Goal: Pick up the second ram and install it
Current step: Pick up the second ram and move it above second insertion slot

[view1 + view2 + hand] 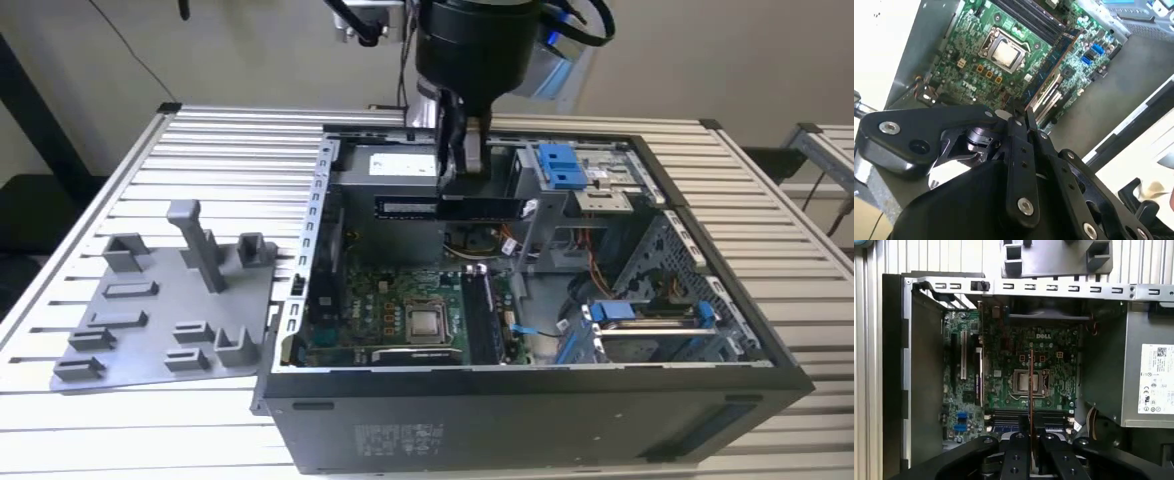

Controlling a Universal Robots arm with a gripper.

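The black 2-fingered pincer (461, 190) at the end of the dark robot arm hangs above the open black and grey metal computer case (534, 400). Its jaws are drawn in to a narrow gap and clamp the second ram (407, 207), a long, thin, dark memory stick, by the middle of its upper edge.

In the exterior view the stick hangs level and broadside, lifted clear above the green motherboard (387, 310) and touching nothing but the fingers. It sticks out further toward the exterior view's left of the pincer than toward the right.

In the first wrist view the pincer (1032, 429) holds the stick (1031, 380) edge-on, a thin reddish line crossing over the square silver processor socket (1026, 382).

The motherboard's long black slots (478, 318) lie below. The grey plastic holder tray (147, 330) rests on the silver slatted table (160, 150), just beside the case.
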